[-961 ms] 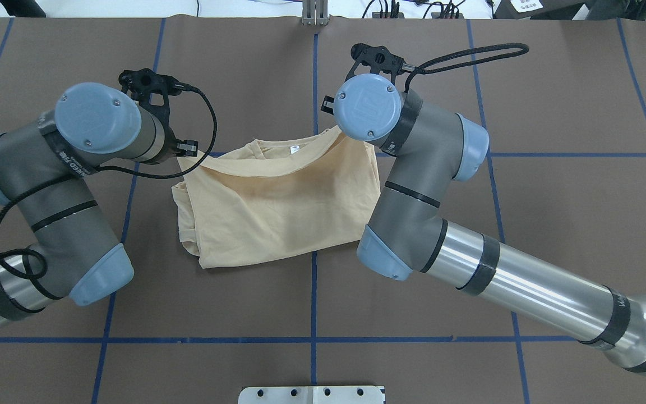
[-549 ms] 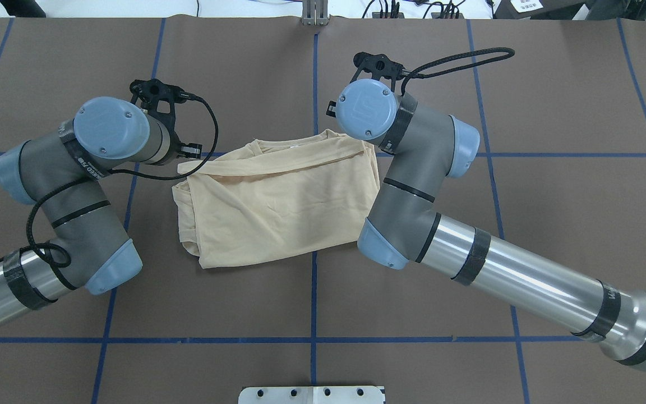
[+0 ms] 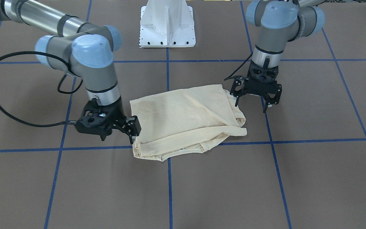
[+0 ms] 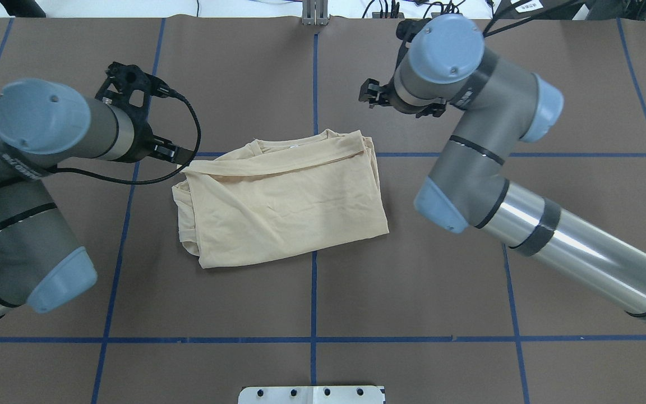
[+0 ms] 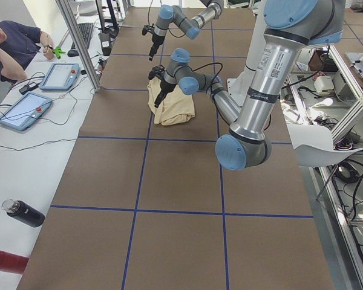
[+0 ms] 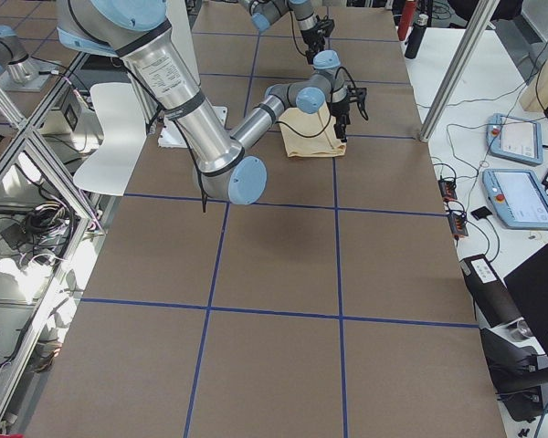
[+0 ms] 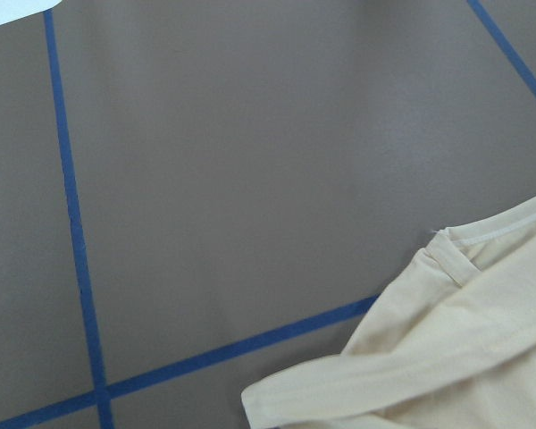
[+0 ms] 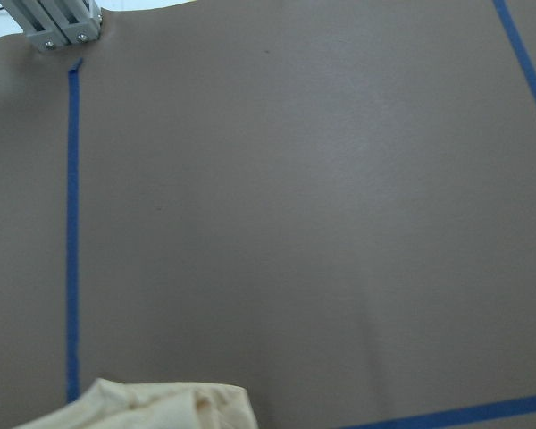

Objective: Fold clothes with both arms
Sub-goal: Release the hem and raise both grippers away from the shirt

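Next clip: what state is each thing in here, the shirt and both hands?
Shirt: folded into a rough rectangle, lying on the table, print hidden, held by neither hand.
Left hand: open, just off the shirt's side edge, gripping nothing.
Right hand: open, at the shirt's collar-side corner, gripping nothing.

The left arm (image 3: 267, 41) bends at the elbow and drops its wrist nearly upright, so the left claw (image 3: 251, 104) points down at a slight slant, jaws spread wide and empty. The right arm (image 3: 97, 73) reaches in the same way, wrist nearly upright. The right claw (image 3: 118, 135) hangs low, jaws apart, gripping nothing. The two claws are well apart
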You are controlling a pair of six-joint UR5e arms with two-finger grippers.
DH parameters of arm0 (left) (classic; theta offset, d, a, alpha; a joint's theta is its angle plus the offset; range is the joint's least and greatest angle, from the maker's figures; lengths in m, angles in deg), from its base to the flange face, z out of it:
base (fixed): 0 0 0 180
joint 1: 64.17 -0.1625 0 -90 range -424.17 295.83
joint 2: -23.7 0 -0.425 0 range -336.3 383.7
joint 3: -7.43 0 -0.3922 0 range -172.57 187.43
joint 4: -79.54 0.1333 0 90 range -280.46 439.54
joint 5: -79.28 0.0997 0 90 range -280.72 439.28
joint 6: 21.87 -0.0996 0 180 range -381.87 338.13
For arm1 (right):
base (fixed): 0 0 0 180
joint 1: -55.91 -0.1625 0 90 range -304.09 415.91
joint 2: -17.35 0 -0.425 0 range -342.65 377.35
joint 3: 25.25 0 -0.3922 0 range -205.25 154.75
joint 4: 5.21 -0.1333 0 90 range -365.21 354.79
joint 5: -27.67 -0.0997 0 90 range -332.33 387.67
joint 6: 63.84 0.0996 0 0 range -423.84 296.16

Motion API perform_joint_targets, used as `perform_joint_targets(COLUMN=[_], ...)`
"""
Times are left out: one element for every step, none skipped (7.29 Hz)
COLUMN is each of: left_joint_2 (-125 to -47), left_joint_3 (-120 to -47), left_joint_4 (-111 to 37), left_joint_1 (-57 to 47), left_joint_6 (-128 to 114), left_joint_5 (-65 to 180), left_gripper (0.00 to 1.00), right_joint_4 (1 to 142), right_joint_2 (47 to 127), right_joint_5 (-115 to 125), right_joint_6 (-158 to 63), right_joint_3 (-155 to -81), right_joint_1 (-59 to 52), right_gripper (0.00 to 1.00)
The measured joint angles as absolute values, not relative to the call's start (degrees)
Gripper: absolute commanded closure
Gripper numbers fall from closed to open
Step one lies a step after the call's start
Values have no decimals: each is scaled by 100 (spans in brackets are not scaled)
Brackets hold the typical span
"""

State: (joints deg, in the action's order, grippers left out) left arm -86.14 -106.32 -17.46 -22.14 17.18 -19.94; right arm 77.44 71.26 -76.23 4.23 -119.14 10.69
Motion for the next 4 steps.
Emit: perform_joint_targets(left_joint_2=[-8368,-8035,-7636,-7267], left_joint_3=[-11142,-11517,-11714,-11744], left_joint_4=[-1323,-1071,-968,-929], left_joint_1=[-1956,-1521,-853,-51], left_joint_6=[1209,495,-477,-1500], left_joint_5=[-2204,-2517,-2901,-3266], left_gripper=[0,0,0,0], right_joint_4=[8132,8593,8938,9099], right_joint_2=[7627,8150,8731,9294], right_joint_5=[-8120,-8532,-8929,-9308], right_joint_6=[-355,-1342,-2515,-3693], right_joint_3=[-12542,-13128,-13528,-13692], right_joint_1=[672,235,-325,-934], right_gripper=[0,0,0,0])
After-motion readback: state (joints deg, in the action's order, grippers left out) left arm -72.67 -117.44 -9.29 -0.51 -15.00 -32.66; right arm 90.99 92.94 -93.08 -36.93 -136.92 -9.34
